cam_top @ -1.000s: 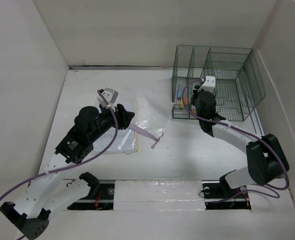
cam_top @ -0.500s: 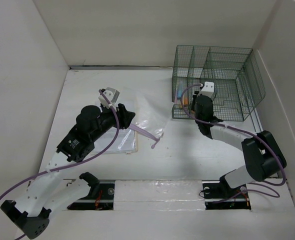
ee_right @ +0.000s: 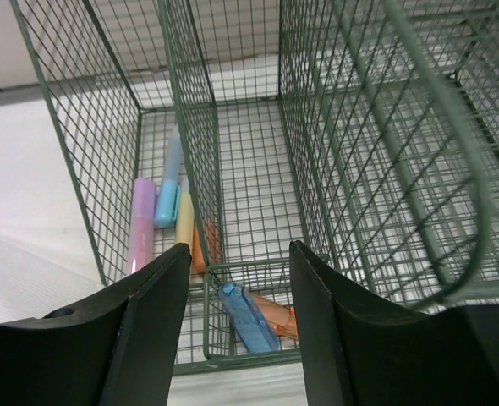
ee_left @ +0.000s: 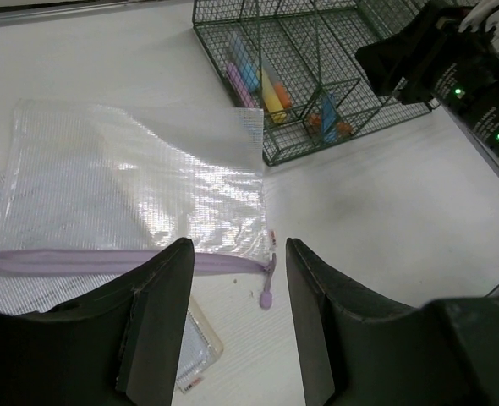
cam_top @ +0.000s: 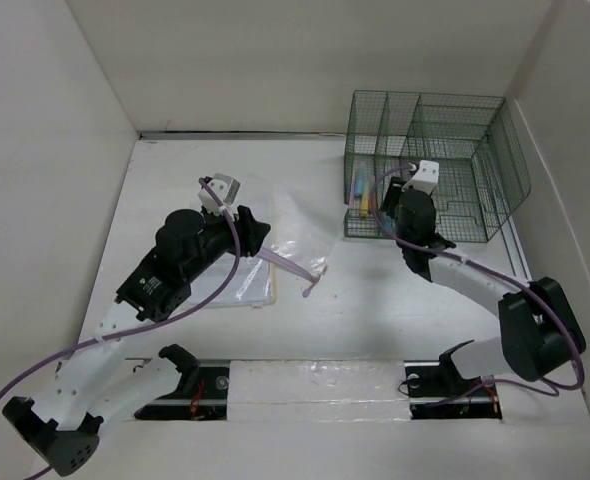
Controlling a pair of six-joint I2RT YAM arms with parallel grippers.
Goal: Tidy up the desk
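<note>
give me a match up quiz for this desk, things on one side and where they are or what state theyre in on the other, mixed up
Things
1. clear zip pouch
2. purple marker
3. dark blue marker
4. right hand

Places or states
A. in the small front bin of the green wire rack
B. open and empty, facing the rack
C. lying flat on the desk
D. in the rack's leftmost long slot

Pairs: 1-C, 2-D, 3-A, 4-B
</note>
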